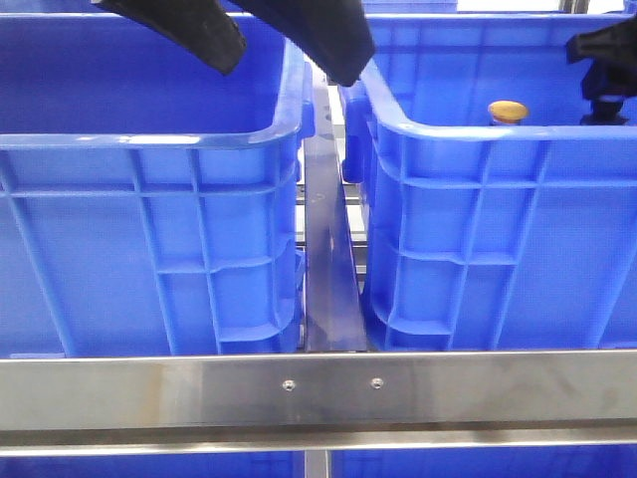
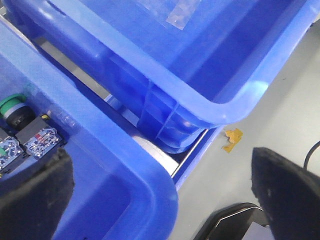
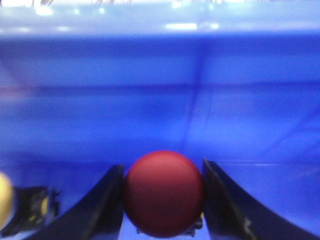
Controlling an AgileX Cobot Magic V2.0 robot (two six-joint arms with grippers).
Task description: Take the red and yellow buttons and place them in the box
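Note:
The red button (image 3: pixel 164 192) has a dark red domed cap and sits between my right gripper's (image 3: pixel 162 165) fingers, which touch it on both sides, inside the right blue crate (image 1: pixel 478 129). The right gripper (image 1: pixel 607 60) shows at that crate's far right. The yellow button (image 1: pixel 508 112) stands upright in the same crate, and its cap shows at the edge of the right wrist view (image 3: pixel 2 200). The left blue crate (image 1: pixel 149 139) shows a green-capped button with switch blocks inside. My left gripper (image 1: pixel 287 72) hangs wide open and empty over the gap between the crates (image 2: pixel 160 200).
A green-capped button (image 2: pixel 12 105) with switch blocks lies in the crate below the left gripper. A metal rail (image 1: pixel 328 259) runs between the crates and a steel bar (image 1: pixel 318 388) crosses the front. Grey floor with a yellow scrap (image 2: pixel 232 140) lies beyond the crates.

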